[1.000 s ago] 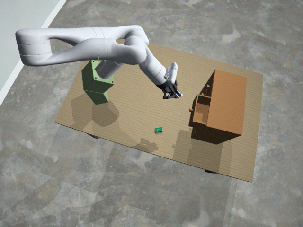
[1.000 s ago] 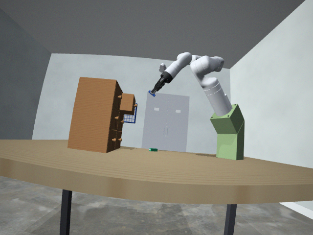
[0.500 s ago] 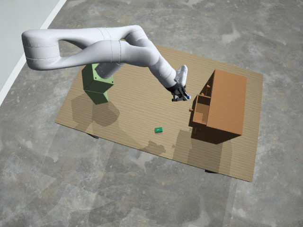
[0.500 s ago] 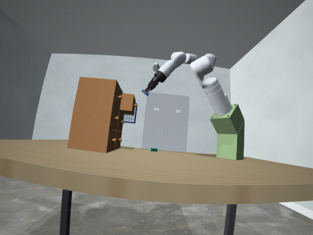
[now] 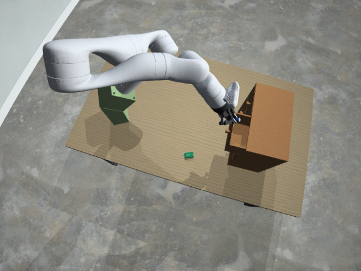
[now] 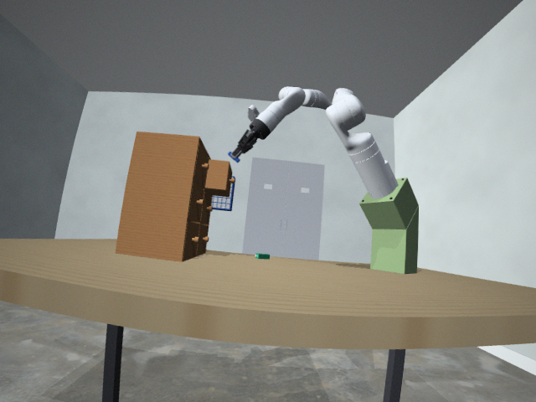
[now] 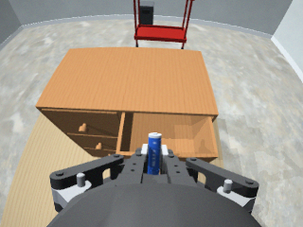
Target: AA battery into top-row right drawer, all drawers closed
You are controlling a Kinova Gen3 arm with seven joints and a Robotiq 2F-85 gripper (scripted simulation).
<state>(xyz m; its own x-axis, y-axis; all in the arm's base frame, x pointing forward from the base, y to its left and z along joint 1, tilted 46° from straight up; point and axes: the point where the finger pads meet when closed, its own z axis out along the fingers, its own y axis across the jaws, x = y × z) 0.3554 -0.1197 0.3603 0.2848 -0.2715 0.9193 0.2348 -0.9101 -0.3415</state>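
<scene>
The small chest stands upright on the wooden table, and you can place everything from it. As you face the chest's front, its top-row right drawer is pulled out, with the tray open at the top. The drawers visible to its left sit in the chest, their round knobs facing you.

Your gripper is above and in front of the chest, near the open drawer, reaching down at a slant. Its fingers are clamped on the blue AA battery, whose pale end shows to you in the wrist view. The battery is in the air, higher than the drawer and apart from the chest.

A small green block lies on the table, out in front of the chest and well apart from it. Farther out on the chest's front side, the green mount carries your white arm. Behind the chest, on the floor, you have a red cart.

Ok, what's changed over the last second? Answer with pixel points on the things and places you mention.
The gripper [image 5: 233, 119] [image 6: 235, 154] [image 7: 153, 152], shut on the AA battery [image 5: 238, 119] [image 6: 229, 153] [image 7: 154, 153], moved toward the chest [image 5: 271, 122] [image 6: 156, 194] [image 7: 133, 80], nearing the open drawer [image 5: 237, 145] [image 6: 218, 175] [image 7: 213, 137]. Nothing newly grasped or released. Chest, drawer and green object [image 5: 188, 154] [image 6: 262, 255] stayed put.
</scene>
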